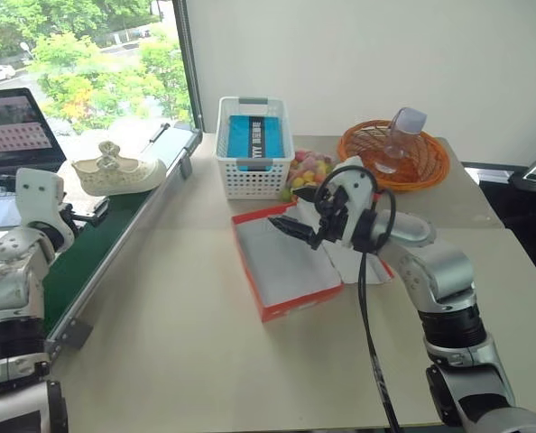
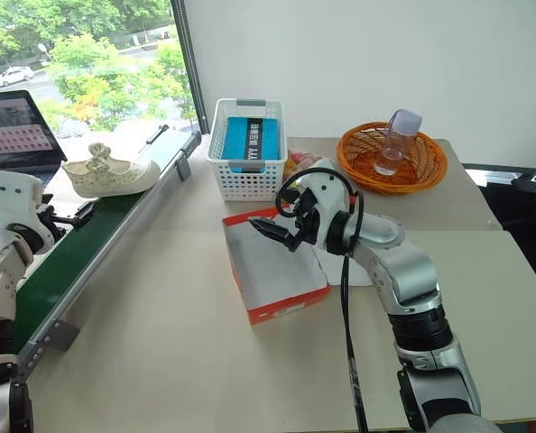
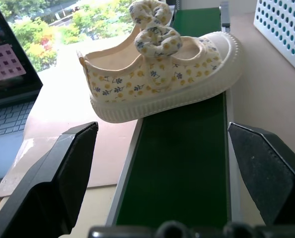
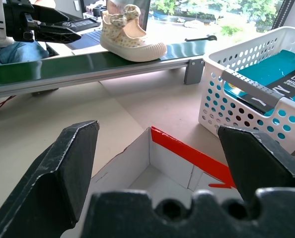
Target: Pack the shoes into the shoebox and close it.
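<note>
We see one shoe [image 1: 116, 174] crosswise on the green conveyor [image 1: 106, 244], toe toward the white basket [image 1: 254, 144]. Left gripper [image 3: 167, 163] level, wide open, empty; right gripper [image 2: 272, 233] open over shoebox [image 2: 272, 271].

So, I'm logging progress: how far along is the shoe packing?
Early. Done: the shoebox sits open on the table, with no shoe visible inside it. In hand: nothing is gripped; the left end effector is open and lined up toward the one shoe on the green conveyor, while the right end effector hangs open over the box. Left: pick up that shoe, pack the shoes, close the lid.
</note>
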Available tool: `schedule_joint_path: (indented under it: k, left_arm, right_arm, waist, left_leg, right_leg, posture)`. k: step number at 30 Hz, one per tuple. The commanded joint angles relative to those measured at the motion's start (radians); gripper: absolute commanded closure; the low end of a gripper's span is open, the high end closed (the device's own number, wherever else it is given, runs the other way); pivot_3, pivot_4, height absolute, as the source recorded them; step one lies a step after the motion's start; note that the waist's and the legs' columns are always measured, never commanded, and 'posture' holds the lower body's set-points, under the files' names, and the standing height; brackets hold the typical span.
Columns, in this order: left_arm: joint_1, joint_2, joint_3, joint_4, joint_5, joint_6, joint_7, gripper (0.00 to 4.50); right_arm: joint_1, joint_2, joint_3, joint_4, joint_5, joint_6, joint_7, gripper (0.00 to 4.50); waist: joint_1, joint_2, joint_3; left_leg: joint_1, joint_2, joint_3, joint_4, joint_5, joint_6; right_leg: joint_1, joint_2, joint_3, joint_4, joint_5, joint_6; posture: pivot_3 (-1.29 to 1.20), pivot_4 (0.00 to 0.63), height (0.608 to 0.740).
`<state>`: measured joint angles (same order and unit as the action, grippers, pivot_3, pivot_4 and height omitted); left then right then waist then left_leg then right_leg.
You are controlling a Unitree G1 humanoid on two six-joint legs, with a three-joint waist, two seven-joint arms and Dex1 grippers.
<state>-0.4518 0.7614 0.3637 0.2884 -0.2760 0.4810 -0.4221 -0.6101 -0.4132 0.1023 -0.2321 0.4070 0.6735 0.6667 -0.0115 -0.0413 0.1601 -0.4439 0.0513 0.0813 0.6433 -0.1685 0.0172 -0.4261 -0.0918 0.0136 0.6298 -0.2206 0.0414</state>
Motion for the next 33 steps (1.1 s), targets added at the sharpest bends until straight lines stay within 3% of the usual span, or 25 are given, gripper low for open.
schedule_joint_path:
  k: [1,12,15,18,22,26,33]
  left_arm:
    - [-0.062,0.018,0.014,0.032,0.006,-0.033,0.002,0.00]
    - [-0.202,-0.014,-0.070,0.297,0.077,-0.078,0.024,0.00]
    - [-0.204,-0.014,-0.070,0.380,0.084,0.025,0.057,0.72]
    - [-0.192,-0.031,-0.033,0.376,0.056,0.082,0.081,1.86]
    - [-0.178,-0.053,-0.001,0.292,0.036,0.088,0.099,3.37]
    - [-0.192,-0.075,0.020,0.146,0.009,0.049,0.098,4.40]
    - [-0.273,-0.148,-0.063,-0.191,-0.101,0.145,0.010,4.40]
  right_arm:
    - [-0.021,-0.001,-0.014,-0.024,0.000,-0.016,-0.003,0.02]
    - [-0.012,-0.002,-0.014,-0.034,-0.006,-0.019,-0.008,0.02]
    - [-0.011,-0.006,-0.017,-0.036,-0.011,-0.019,-0.013,0.00]
    - [-0.005,-0.014,-0.020,-0.041,-0.015,-0.018,-0.015,0.00]
    - [0.001,-0.019,-0.017,-0.047,-0.015,-0.017,-0.018,0.00]
    - [0.001,-0.016,-0.011,-0.048,-0.015,-0.019,-0.021,0.00]
    - [-0.009,0.008,-0.065,-0.038,0.043,0.006,-0.030,0.00]
  waist:
    - [0.001,0.000,0.000]
    - [-0.006,0.000,0.000]
    - [-0.003,0.000,0.000]
    - [0.000,0.000,0.000]
    - [0.002,0.000,0.000]
    - [0.013,0.000,0.000]
    - [0.024,-0.005,0.001]
  left_leg:
    - [0.000,0.000,0.000,0.000,0.000,0.000]
    - [0.000,0.000,0.001,0.000,0.000,0.000]
    - [0.000,0.000,0.000,0.000,0.000,0.000]
    - [0.002,0.000,0.001,0.000,0.000,0.000]
    - [0.003,-0.001,0.001,0.000,0.000,0.000]
    - [0.003,0.000,0.000,0.000,0.000,0.000]
    - [-0.003,-0.001,-0.001,0.001,0.000,-0.001]
  right_leg:
    - [0.000,0.000,0.000,0.000,0.000,0.000]
    - [0.000,0.000,0.000,0.000,0.000,0.000]
    - [0.000,0.000,0.000,0.001,0.000,0.000]
    - [0.002,0.000,0.000,0.001,0.000,0.000]
    - [0.002,-0.001,0.000,0.001,0.000,0.000]
    - [0.002,-0.001,0.000,0.002,0.000,0.000]
    - [0.000,-0.001,-0.001,0.000,0.001,0.001]
  posture:
    - [0.00,0.150,0.740]
    - [0.00,0.150,0.740]
    - [0.00,0.150,0.740]
    - [0.00,0.150,0.740]
    - [0.00,0.150,0.740]
    - [0.00,0.150,0.740]
    - [0.00,0.150,0.740]
